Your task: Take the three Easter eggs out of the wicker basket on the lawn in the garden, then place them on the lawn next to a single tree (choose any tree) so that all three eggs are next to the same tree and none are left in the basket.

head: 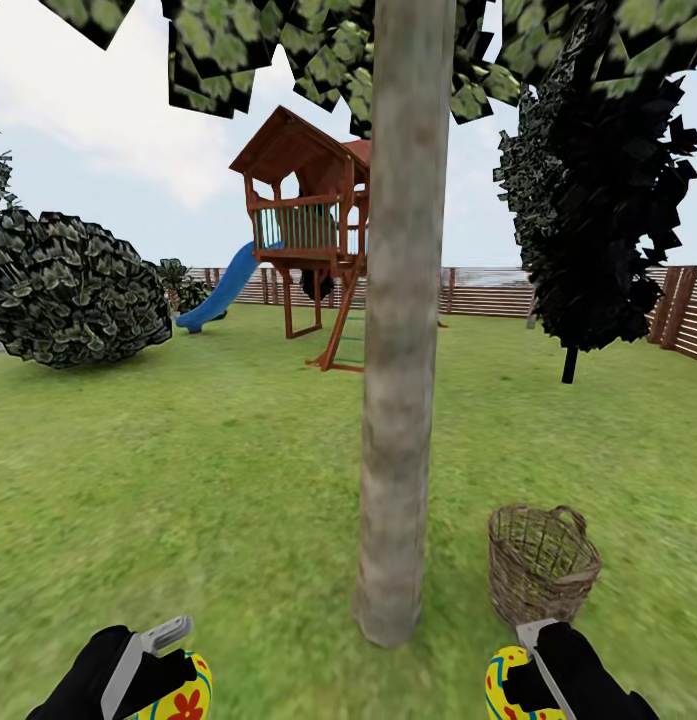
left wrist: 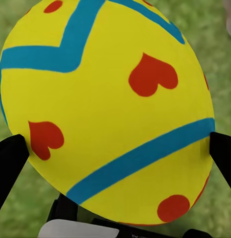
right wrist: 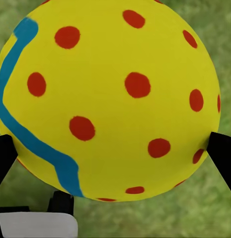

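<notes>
A thick mottled grey-brown tree [head: 398,400] rises from the lawn [head: 188,480] right in front of me. The brown wicker basket [head: 541,565] stands on the grass just right of the trunk's foot; its inside is hard to make out. My left gripper [head: 173,675] is shut on a yellow Easter egg [left wrist: 108,109] with blue stripes and red hearts, low at the left. My right gripper [head: 523,680] is shut on a yellow egg [right wrist: 110,99] with red dots and a blue zigzag, just in front of the basket.
A wooden play tower [head: 313,230] with a blue slide [head: 220,290] stands behind the tree. A dark bush [head: 73,290] is at the left, a black-leaved tree [head: 598,200] at the right, and a slatted fence [head: 488,290] closes the yard.
</notes>
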